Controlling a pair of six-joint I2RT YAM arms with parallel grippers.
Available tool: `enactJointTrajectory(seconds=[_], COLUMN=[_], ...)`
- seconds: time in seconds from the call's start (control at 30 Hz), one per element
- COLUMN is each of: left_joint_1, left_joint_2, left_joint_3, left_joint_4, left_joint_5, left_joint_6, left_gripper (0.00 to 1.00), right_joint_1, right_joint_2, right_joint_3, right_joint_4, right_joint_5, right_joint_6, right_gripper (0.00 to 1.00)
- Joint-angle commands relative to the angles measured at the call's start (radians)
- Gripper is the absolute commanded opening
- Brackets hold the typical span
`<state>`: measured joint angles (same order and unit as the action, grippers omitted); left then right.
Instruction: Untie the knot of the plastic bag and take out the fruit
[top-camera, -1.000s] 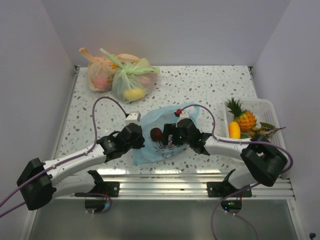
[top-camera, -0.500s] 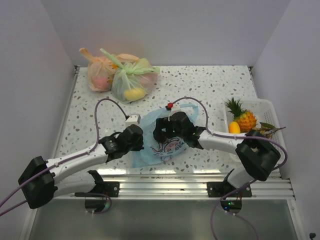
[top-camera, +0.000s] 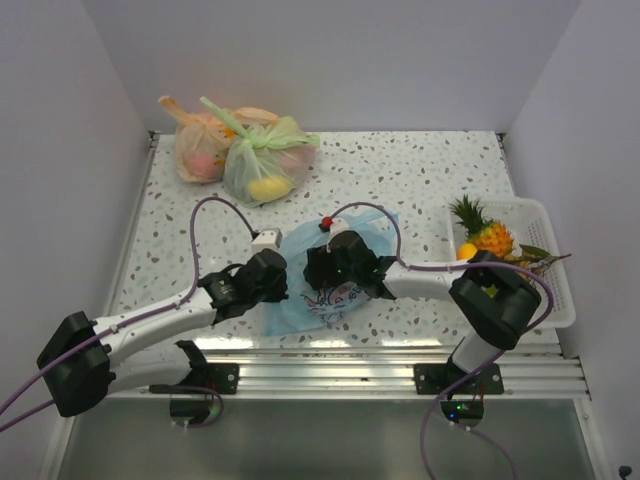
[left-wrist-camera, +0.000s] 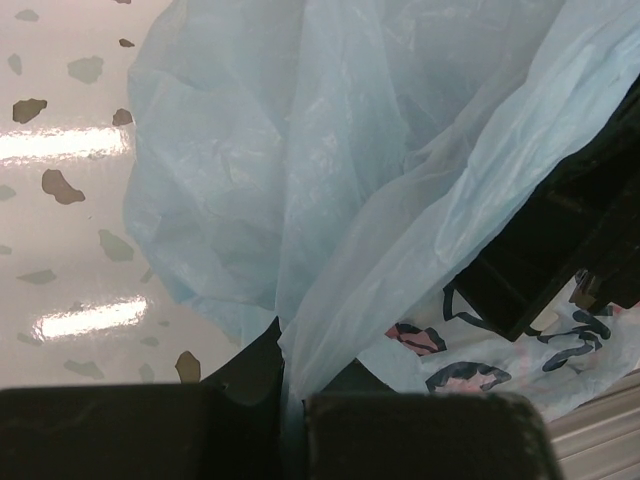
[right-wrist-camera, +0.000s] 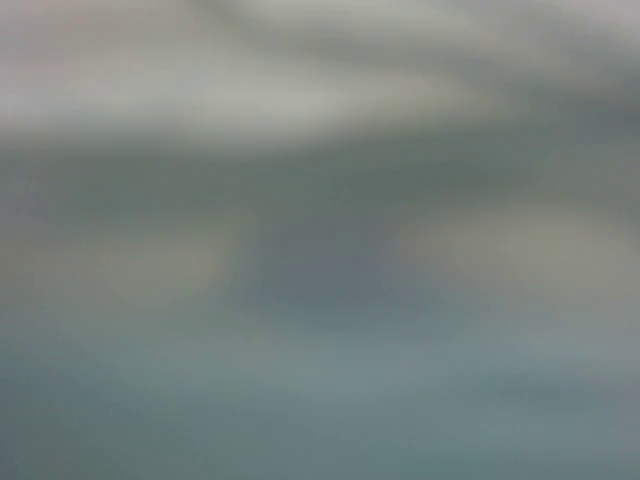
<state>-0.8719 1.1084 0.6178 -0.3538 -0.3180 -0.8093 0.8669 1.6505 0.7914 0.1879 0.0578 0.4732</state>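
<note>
Left claw (left-wrist-camera: 290, 400) clamps the thin light-blue plastic bag (top-camera: 292, 308) at its left edge, right claw (top-camera: 326, 270) buried inside, jaws unreadable: fishing for hidden fruit, next needs a blind pinch.

Right wrist view all blur; right gripper (top-camera: 322, 275) jaws hidden (against plastic bag (top-camera: 285, 305))

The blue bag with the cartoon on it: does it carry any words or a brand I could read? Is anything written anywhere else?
No text can be read anywhere.
The plastic bag: only a pink-and-black cartoon print, no letters to be made out.
The green bag, orange bag and white basket: no writing seen.
Right wrist view: wholly blurred, nothing readable.
</note>
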Motion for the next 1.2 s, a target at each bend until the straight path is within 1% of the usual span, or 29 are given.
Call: enactJointTrajectory(seconds=[0.0,0.1,0.2,0.23,0.37,0.43,0.47,0.53,0.67,0.7,0.73,0.8,0.83,0.87,0.9,0.93,0.97,1.0,1.07,1.1,1.17], left_joint_1=[-0.003,-0.003,-0.001,-0.001,-0.001,-0.001,-0.002,-0.003,-0.001,0.001,0.001,0.001,-0.001,0.001,0.001,0.001,0.001,0.001,-0.001,0.001,0.001], left_joint_2=[-0.005,-0.013,-0.021,-0.021,-0.028,-0.033,-0.036,-0.039,-0.033,-0.030,-0.030,-0.030,-0.032,-0.033,-0.039,-0.042,-0.042,-0.047,-0.050,-0.054,-0.064], left_joint_3=[0.020,0.017,0.017,0.019,0.025,0.031,0.036,0.043,0.080,0.086,0.092,0.105,0.108,0.109,0.109,0.108,0.106,0.106,0.103,0.102,0.092], left_joint_4=[0.015,0.012,0.012,0.010,-0.010,-0.025,-0.030,-0.043,-0.083,-0.091,-0.099,-0.114,-0.117,-0.117,-0.116,-0.116,-0.116,-0.117,-0.125,-0.128,-0.132], left_joint_5=[-0.010,-0.012,-0.012,-0.015,-0.038,-0.059,-0.069,-0.090,-0.131,-0.141,-0.156,-0.165,-0.171,-0.171,-0.171,-0.165,-0.161,-0.156,-0.147,-0.141,-0.133], left_joint_6=[-0.002,-0.005,-0.005,-0.005,-0.010,-0.007,-0.007,0.001,0.018,0.028,0.035,0.053,0.056,0.061,0.065,0.068,0.070,0.076,0.082,0.084,0.088], left_gripper=[0.00,0.00,0.00,0.00,0.00,0.00,0.00,0.00,0.00,0.00,0.00,0.00,0.00,0.00,0.00,0.00,0.00,0.00,0.00,0.00,0.00], right_joint_1=[0.003,0.004,0.003,0.003,0.004,0.004,0.003,0.004,0.003,0.004,0.004,0.003,0.000,-0.005,-0.029,-0.051,-0.080,-0.168,-0.270,-0.361,-0.448], right_joint_2=[-0.001,0.002,0.003,-0.003,-0.067,-0.138,-0.162,-0.239,-0.377,-0.405,-0.469,-0.532,-0.569,-0.622,-0.645,-0.662,-0.687,-0.696,-0.716,-0.719,-0.718], right_joint_3=[0.043,0.043,0.042,0.039,0.034,0.028,0.026,0.022,0.037,0.043,0.049,0.060,0.066,0.086,0.100,0.114,0.143,0.156,0.181,0.187,0.198], right_joint_4=[0.030,0.041,0.050,0.050,0.007,-0.040,-0.060,-0.125,-0.273,-0.353,-0.393,-0.503,-0.540,-0.577,-0.643,-0.671,-0.697,-0.738,-0.760,-0.765,-0.756], right_joint_5=[0.010,0.013,0.011,0.013,0.010,0.010,0.013,0.016,0.060,0.079,0.135,0.241,0.364,0.417,0.468,0.531,0.551,0.556,0.551,0.560,0.585], right_joint_6=[-0.015,-0.002,0.002,0.002,-0.001,0.001,0.002,0.004,-0.004,-0.007,-0.008,-0.008,-0.013,-0.018,-0.030,-0.039,-0.048,-0.067,-0.082,-0.099,-0.113], right_gripper=[0.75,0.76,0.39,0.23,0.21,0.18,0.14,0.11,0.11,0.11,0.11,0.11,0.11,0.11,0.12,0.14,0.15,0.15,0.15,0.16,0.16])
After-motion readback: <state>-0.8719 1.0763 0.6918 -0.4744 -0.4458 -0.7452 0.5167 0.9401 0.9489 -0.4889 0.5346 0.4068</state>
